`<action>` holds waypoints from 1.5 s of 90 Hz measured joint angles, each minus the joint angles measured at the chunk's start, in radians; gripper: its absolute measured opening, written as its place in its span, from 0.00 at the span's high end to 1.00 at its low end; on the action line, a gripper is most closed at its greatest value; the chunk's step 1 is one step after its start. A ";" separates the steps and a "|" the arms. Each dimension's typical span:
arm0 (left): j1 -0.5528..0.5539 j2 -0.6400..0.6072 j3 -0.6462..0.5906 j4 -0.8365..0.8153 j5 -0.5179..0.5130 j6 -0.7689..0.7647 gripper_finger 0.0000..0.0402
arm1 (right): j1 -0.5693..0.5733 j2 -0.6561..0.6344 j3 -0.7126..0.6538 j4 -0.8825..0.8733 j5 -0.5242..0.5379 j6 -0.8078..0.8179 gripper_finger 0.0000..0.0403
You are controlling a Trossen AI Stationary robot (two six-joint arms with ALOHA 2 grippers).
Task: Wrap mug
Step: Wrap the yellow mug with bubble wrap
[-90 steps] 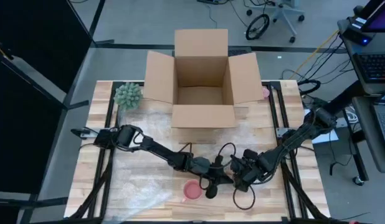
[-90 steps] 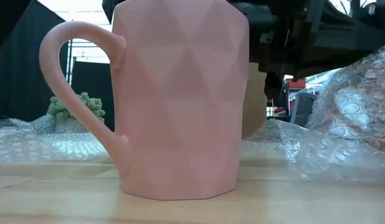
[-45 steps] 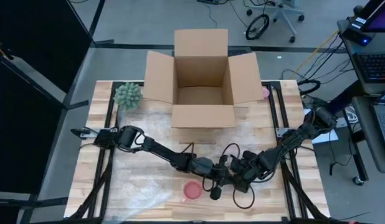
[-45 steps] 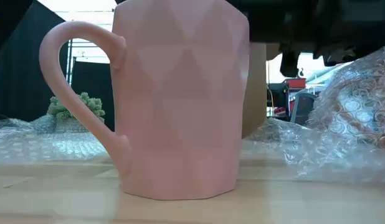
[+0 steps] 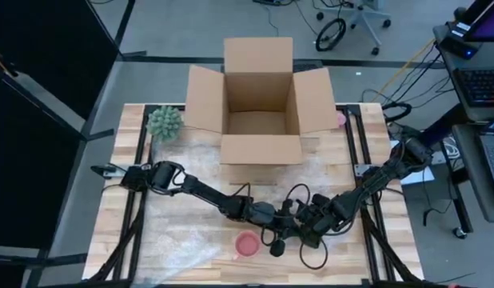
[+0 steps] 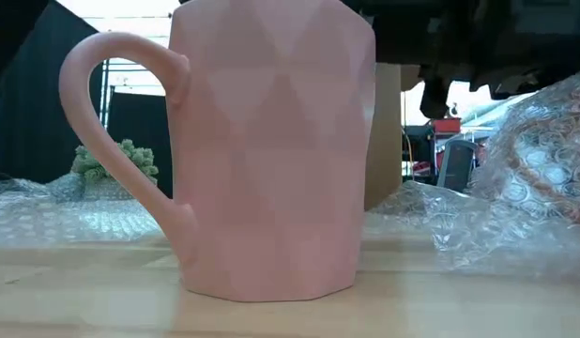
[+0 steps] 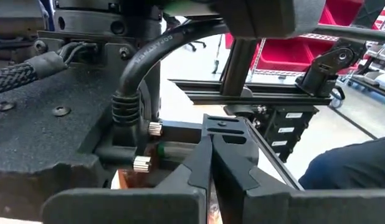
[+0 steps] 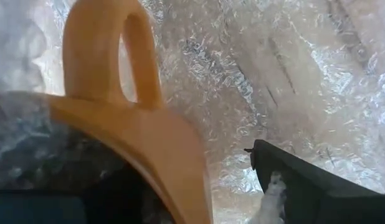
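Faceted pink mug stands upright just beside both grippers (handle away from them); left gripper pinched closed, empty; right gripper's opening unclear.

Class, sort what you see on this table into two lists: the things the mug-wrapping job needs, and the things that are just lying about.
Belongs to the job:
orange mug
bubble wrap around it
left gripper and right gripper, both just beside the mug

Just lying about:
pink mug
green plant at the table's far left corner
open cardboard box, possibly for packing later
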 joint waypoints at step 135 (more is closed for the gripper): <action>0.002 0.004 -0.002 -0.066 -0.029 -0.001 1.00 | 0.014 -0.007 0.436 -0.623 -0.036 -0.075 0.48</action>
